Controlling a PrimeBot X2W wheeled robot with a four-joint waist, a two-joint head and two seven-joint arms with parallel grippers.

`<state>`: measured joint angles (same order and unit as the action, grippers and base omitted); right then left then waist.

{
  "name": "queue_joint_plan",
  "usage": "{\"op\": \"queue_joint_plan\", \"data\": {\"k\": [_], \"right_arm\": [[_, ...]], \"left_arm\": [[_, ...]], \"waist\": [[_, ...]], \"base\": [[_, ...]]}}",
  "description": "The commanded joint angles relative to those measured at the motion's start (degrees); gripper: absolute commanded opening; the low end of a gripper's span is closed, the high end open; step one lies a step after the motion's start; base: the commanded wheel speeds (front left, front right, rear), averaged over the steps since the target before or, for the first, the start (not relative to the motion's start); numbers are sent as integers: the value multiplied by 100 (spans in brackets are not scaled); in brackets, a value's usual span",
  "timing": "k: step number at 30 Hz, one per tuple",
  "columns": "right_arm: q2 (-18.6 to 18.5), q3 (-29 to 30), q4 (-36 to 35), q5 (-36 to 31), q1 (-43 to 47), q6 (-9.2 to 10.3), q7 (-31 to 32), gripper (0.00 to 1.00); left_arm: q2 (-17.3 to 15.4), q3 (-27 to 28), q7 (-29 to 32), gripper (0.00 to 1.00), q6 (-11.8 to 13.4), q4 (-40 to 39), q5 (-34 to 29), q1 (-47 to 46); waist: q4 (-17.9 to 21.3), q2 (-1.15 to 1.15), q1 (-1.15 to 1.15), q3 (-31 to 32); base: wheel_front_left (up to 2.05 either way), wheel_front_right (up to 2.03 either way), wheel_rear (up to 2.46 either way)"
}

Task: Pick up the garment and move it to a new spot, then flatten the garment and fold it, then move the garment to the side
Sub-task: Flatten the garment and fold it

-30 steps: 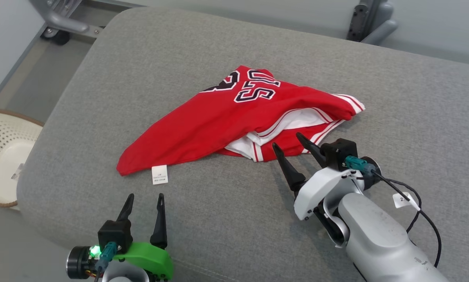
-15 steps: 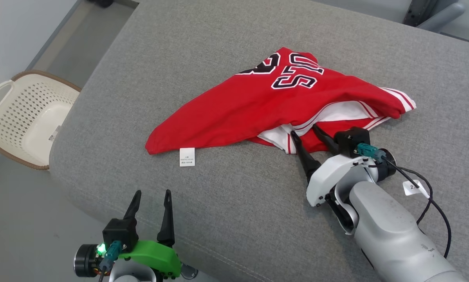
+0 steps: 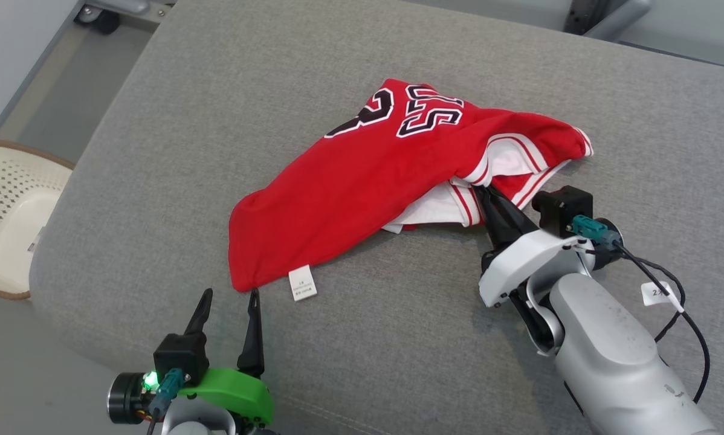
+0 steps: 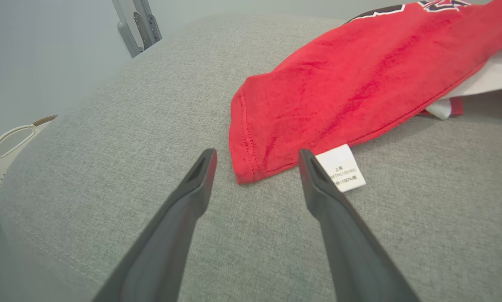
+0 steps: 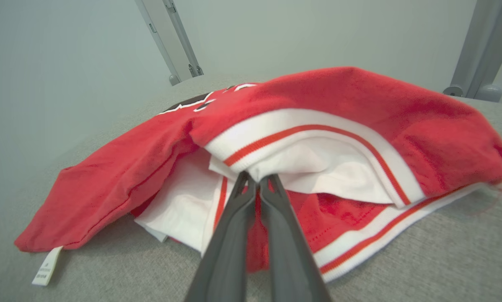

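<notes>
My right jaws are pinched shut on the white ribbed trim at the right end of the red jersey (image 3: 362, 181), which lies crumpled on the grey woven cushion (image 3: 217, 90). Its long axis runs from there to the hem corner by the white label (image 3: 302, 283), just ahead of my wide-open left jaws. It is a soft knit, and I expect it to drape.

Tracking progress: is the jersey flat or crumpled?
Crumpled: the jersey lies bunched on the grey cushion, striped trim tucked beneath red cloth.
</notes>
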<state>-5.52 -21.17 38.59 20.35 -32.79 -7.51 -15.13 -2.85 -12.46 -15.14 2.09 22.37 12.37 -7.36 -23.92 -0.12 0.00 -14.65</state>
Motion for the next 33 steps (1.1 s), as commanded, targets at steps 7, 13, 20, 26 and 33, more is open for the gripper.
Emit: {"op": "queue_joint_plan", "data": {"k": [7,13,20,26,33], "right_arm": [[-240,103,-496,-108,239,5,-3,0],[-504,136,-640,-375,567,5,-1,0],[-711,327,-361,-353,1324,5,-3,100],[-557,769,-564,-376,1962,5,-6,100],[-318,642,-782,-328,1864,5,-7,100]], "left_arm": [[-12,157,1,100,-114,85,-145,94],[-12,216,1,100,-146,174,-122,232],[-13,260,2,100,-152,304,-100,404],[-13,396,1,100,-209,359,-198,498],[-13,334,2,100,-276,356,-261,406]], "waist": [[998,12,0,541],[1486,12,0,831],[1789,12,0,975],[1905,12,0,1049],[1759,12,0,995]], "base": [[0,0,0],[0,0,0],[0,0,0],[0,0,0],[0,0,0]]}}
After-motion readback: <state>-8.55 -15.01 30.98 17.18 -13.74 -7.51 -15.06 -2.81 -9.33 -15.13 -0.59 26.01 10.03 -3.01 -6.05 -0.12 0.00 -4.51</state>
